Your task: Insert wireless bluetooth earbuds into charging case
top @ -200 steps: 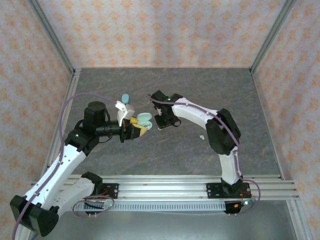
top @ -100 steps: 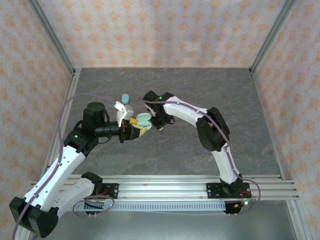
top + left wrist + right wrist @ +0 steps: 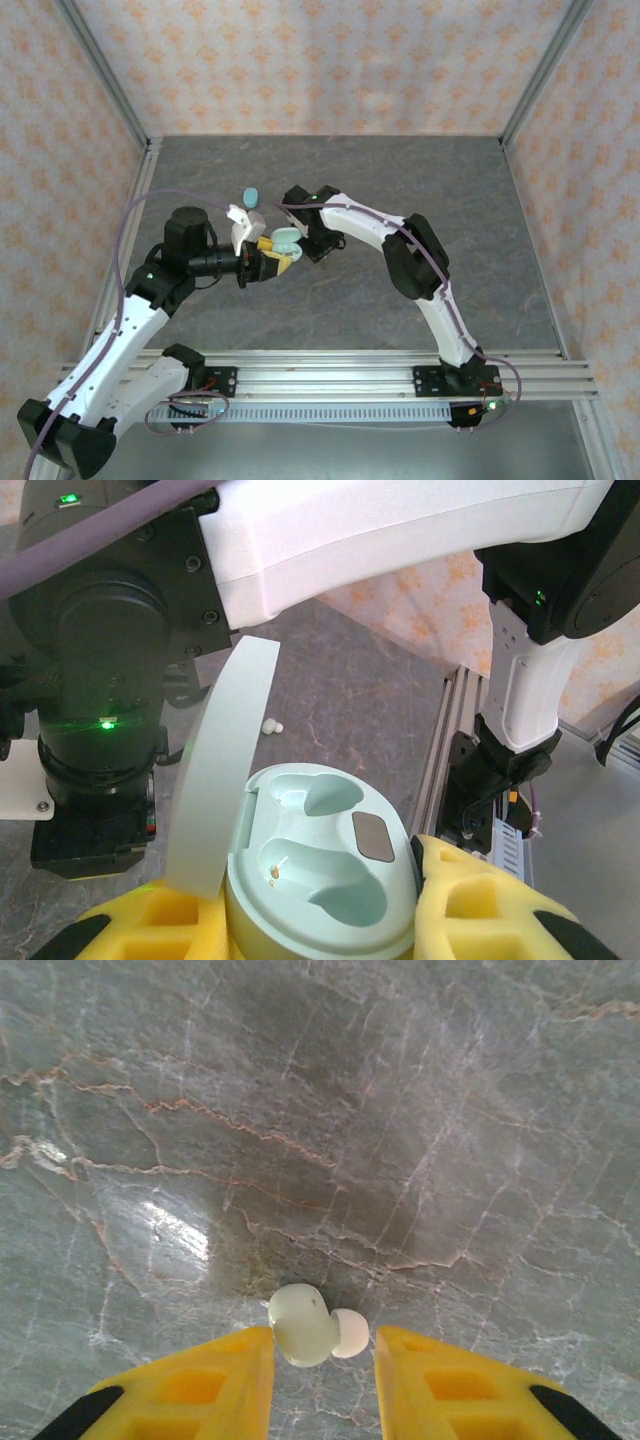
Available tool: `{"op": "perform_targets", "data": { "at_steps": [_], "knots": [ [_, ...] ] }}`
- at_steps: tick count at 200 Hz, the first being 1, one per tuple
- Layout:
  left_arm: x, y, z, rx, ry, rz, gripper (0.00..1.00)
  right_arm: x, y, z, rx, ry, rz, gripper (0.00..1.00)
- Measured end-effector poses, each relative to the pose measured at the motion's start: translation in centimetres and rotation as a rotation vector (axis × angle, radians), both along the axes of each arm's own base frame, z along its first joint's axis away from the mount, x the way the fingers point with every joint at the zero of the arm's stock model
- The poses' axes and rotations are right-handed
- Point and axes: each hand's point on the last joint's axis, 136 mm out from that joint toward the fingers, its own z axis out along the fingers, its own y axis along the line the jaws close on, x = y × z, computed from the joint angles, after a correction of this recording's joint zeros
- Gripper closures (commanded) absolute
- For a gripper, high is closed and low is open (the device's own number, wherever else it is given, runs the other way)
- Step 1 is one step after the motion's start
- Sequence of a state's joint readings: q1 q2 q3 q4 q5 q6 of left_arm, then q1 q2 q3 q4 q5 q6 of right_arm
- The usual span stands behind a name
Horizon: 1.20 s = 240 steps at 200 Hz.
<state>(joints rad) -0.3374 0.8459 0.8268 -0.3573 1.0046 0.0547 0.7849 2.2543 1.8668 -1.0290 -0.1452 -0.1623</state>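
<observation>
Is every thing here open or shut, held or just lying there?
Green case: lid open, both hollows empty, held up.
Left gripper: shut on the green case.
Green earbud: still on the table, between the right gripper's jaws.
Right gripper: closing on the green earbud.
Blue case: lying on the table, looks shut.
Loose earbud: lying on the table, nothing touching it.

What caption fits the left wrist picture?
Left gripper holds an open, empty mint charging case; one earbud lies on the table behind.
</observation>
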Motion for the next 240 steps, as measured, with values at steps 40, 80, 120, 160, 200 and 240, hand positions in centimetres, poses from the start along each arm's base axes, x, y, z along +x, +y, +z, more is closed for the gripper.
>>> {"op": "perform_targets", "data": {
  "at_steps": [40,80,120,160,200,240],
  "knots": [
    [0.0,0.0,-0.2,0.002,0.005,0.0,0.9,0.1,0.1,-0.7,-0.012,0.01,0.008,0.68],
    [-0.1,0.0,-0.4,0.002,0.008,0.0,0.9,0.5,0.5,-0.2,-0.003,0.001,0.016,0.73],
    [-0.3,0.1,-0.4,0.0,0.002,0.0,0.9,0.2,0.7,-0.8,-0.014,0.012,0.021,0.76],
    [-0.4,0.1,-0.3,-0.001,0.0,0.0,0.9,0.1,0.5,-1.2,-0.022,0.022,0.017,0.78],
    [-0.3,0.1,-0.3,-0.001,-0.001,0.001,0.9,0.1,0.6,-1.1,-0.017,0.025,-0.013,0.86],
    [-0.2,0.1,-0.2,-0.001,-0.005,0.004,0.9,-0.6,-0.4,-0.6,0.044,0.058,-0.131,0.92]
  ]
}}
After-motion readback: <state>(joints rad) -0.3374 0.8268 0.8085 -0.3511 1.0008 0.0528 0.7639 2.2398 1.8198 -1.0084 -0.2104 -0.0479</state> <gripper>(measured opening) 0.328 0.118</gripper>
